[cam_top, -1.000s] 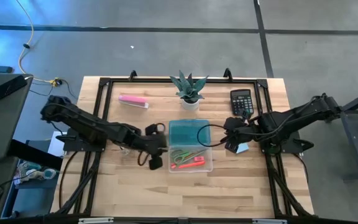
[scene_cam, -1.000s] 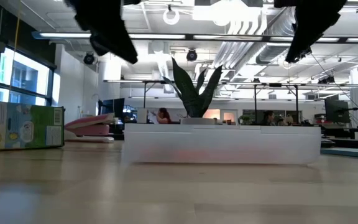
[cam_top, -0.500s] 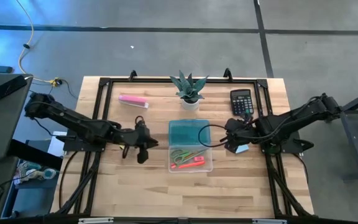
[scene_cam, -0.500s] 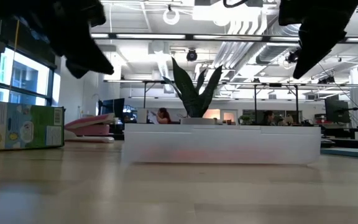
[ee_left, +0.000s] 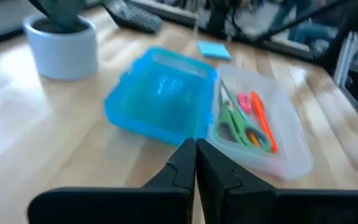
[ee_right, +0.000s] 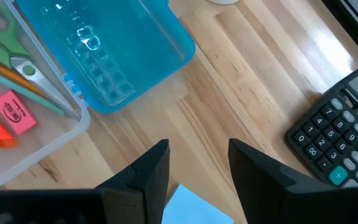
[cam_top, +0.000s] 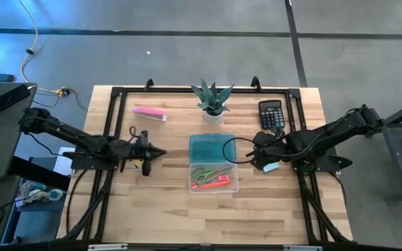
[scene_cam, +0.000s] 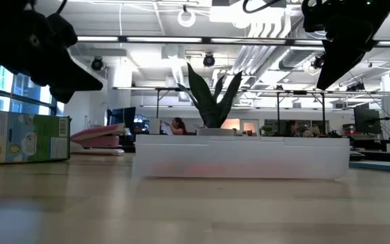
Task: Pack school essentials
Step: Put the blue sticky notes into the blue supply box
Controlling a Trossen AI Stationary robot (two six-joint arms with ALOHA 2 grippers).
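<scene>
While the left gripper (cam_top: 155, 151) hangs left of the clear case (cam_top: 213, 174), fingers (ee_left: 185, 163) pressed together empty, the right gripper (ee_right: 194, 163) spreads its fingers above the light-blue sticky pad (cam_top: 271, 166) beside the calculator (cam_top: 271, 113). Scissors (ee_left: 240, 125) lie inside the case.

Setting: open-plan lab or office workspace. Low view, background: exposed ceiling ducts (scene_cam: 276, 27), strip lights, rows of desks with monitors (scene_cam: 367, 122), people seated far off. High view: wooden table (cam_top: 152, 209) in a black frame on a grey concrete floor (cam_top: 187, 56) with dark seams; yellow cable (cam_top: 25, 63) at upper left.
</scene>
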